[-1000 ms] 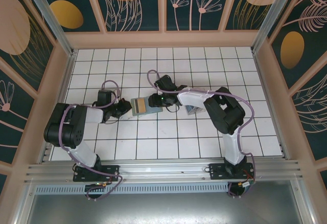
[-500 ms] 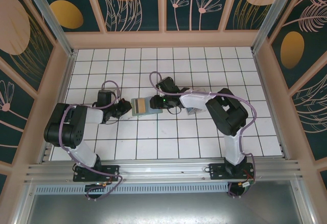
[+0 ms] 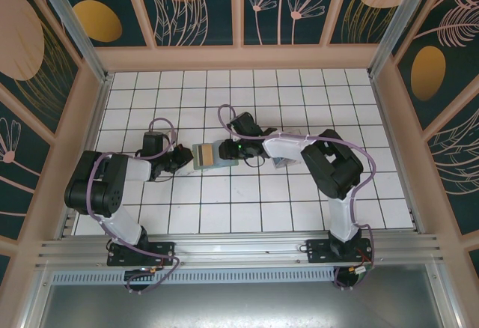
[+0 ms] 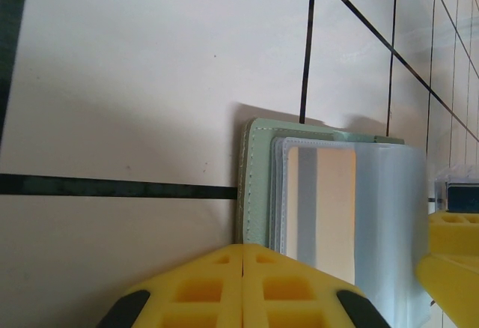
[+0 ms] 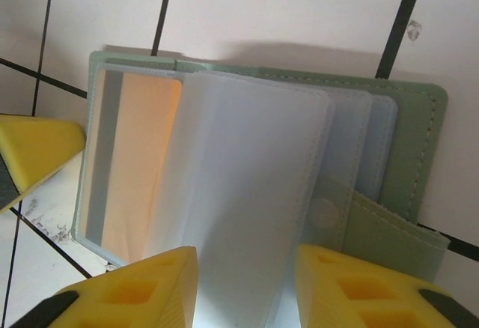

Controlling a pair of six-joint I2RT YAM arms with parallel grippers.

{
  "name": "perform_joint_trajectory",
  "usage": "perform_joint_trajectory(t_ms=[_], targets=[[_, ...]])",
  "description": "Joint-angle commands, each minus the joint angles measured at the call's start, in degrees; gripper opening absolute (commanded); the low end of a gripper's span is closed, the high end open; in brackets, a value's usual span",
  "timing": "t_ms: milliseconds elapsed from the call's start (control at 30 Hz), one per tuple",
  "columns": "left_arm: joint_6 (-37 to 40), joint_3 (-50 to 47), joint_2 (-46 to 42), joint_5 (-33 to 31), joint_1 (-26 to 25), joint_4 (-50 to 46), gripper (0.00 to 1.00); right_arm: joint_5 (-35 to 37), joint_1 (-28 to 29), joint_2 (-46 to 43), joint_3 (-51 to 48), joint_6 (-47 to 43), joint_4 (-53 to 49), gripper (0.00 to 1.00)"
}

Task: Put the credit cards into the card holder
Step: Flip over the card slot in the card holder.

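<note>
The card holder lies open on the tiles between my two grippers, grey-green with clear sleeves inside. A tan-gold credit card sits in a sleeve at its left side. My left gripper is shut, its yellow tips resting at the holder's left edge. My right gripper reaches in from the right. Its fingers stand apart on either side of a raised, bowed clear sleeve page and touch it. Other cards are out of view.
A translucent grey-white box sits just right of the holder, under the right forearm. The white tiled floor is walled on three sides by wooden panels. The left gripper's yellow finger shows beside the holder's left edge.
The right gripper's jaws have narrowed around the sleeve page and its arm has edged slightly. The left gripper and the holder have stayed put.
</note>
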Motion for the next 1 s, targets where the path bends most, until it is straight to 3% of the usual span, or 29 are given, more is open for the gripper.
perform_joint_trajectory(t_ms=[0,700,967], targets=[[0.6,-2.9,6.5,-4.5,-1.6,-9.3,0.09,-0.5,0.5,-0.3,1.5,-0.7,-0.5,0.41],[1.2,-1.7,6.0,-4.8,-1.5,-10.8,0.1,-4.8,1.7,2.0,5.2,-1.3,1.5,0.5],[0.3,-1.7,5.2,-3.6,-1.5,-9.4,0.13,-10.5,1.7,2.6,4.4,0.0,7.2,0.5]])
